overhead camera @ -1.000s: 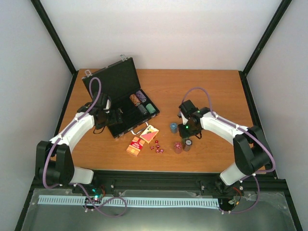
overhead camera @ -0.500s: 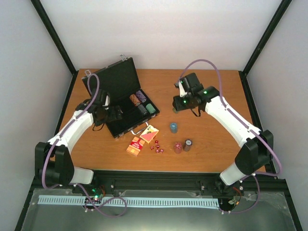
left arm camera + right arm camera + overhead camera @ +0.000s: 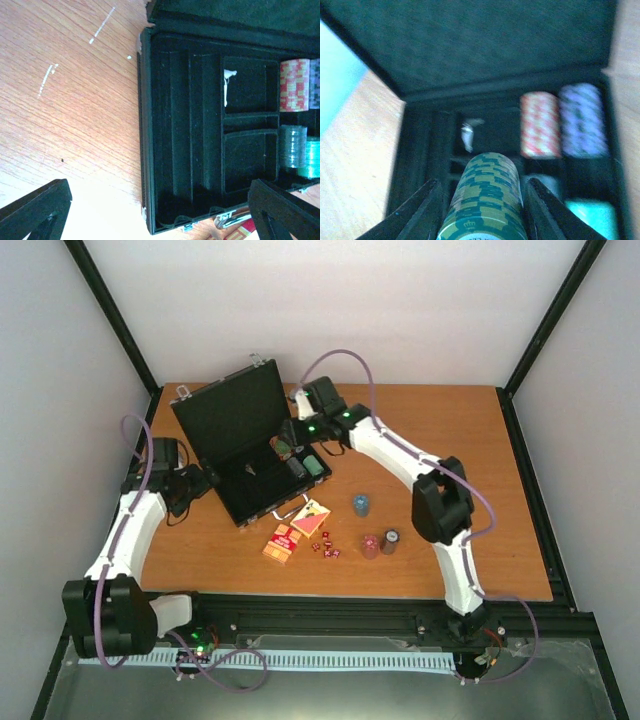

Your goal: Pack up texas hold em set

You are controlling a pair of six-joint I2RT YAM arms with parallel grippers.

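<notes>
Table (image 3: 430, 440) of orange-brown wood carries an open black briefcase (image 3: 225, 420) at its far left, lid raised and tray facing the arms. The right gripper (image 3: 290, 436) reaches over the tray's right end, its fingers clamped on a green chip stack (image 3: 487, 200) held above the compartments. The left gripper (image 3: 203, 482) hovers just off the case's left side, jaws wide apart and empty.

A red card box (image 3: 311, 517) and an orange card box (image 3: 282, 543) lie on the table just in front of the case. In the tray lie an orange-and-white chip stack (image 3: 540, 125), a purple chip stack (image 3: 582, 120) beside it, and a grey chip stack (image 3: 292, 145) and teal chip stack (image 3: 311, 166) nearer the front edge.

A blue chip stack (image 3: 361, 504), red chip stack (image 3: 370, 545) and dark chip stack (image 3: 389, 540) stand loose to the right of the boxes. Tiny dark-red dice (image 3: 326, 546) lie scattered between the boxes and the loose stacks.
</notes>
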